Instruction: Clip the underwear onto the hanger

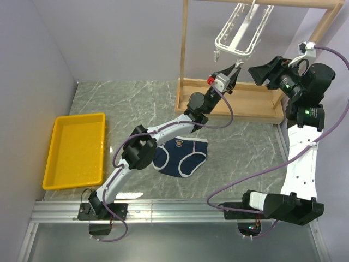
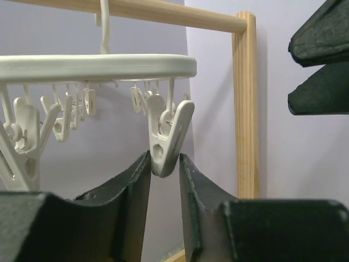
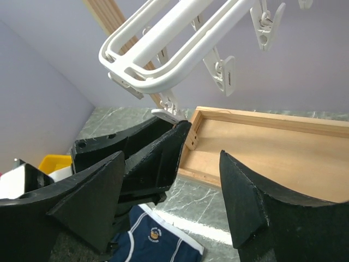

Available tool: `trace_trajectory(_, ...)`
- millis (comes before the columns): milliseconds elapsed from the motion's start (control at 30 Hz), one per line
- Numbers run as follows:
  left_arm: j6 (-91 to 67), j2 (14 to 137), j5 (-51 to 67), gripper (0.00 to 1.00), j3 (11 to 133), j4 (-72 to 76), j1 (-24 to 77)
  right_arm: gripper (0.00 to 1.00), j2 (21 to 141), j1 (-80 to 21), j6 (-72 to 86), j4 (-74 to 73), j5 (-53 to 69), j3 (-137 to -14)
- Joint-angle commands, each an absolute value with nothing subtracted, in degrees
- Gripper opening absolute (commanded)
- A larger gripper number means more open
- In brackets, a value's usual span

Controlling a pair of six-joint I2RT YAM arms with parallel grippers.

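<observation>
The navy underwear (image 1: 182, 156) with white trim lies flat on the table, below both grippers; it also shows in the right wrist view (image 3: 155, 245). The white hanger (image 1: 244, 33) hangs from the wooden rack, as the left wrist view (image 2: 98, 65) and the right wrist view (image 3: 163, 43) also show. My left gripper (image 1: 231, 71) is raised under the hanger. In the left wrist view its narrowly spaced tips (image 2: 164, 158) touch both sides of a dangling clip (image 2: 169, 128). My right gripper (image 1: 259, 73) is wide open and empty just to the right (image 3: 173, 155).
The wooden rack's base (image 1: 240, 103) lies under both grippers, with an upright post (image 2: 245, 109) on either side of the clip. A yellow tray (image 1: 76, 148) sits at the table's left. Several other clips (image 2: 60, 117) hang from the hanger. Walls close the left and back.
</observation>
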State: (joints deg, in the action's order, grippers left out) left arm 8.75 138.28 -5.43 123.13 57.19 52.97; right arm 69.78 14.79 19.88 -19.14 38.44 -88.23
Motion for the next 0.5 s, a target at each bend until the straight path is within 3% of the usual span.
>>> trace_trajectory(0, 8.26, 135.18, -4.58, 0.32, 121.56, 60.73, 53.26, 0.77, 70.05, 14.85, 20.21, -16.08, 39.73, -91.23)
trace_trajectory(367, 1.41, 129.20, 2.99, 0.19, 115.22, 59.51, 51.86, 0.70, 73.39, 13.45, 19.68, -13.63, 43.42, -91.58)
trace_trajectory(433, 1.06, 129.11, 2.99, 0.21, 115.75, 59.07, 51.77, 0.68, 74.18, 13.36, 20.39, -12.40, 43.68, -91.58)
trace_trajectory(467, 0.79, 129.11, 3.16, 0.28, 116.10, 58.98, 51.77, 0.66, 74.27, 13.19, 20.65, -11.96, 43.86, -91.58)
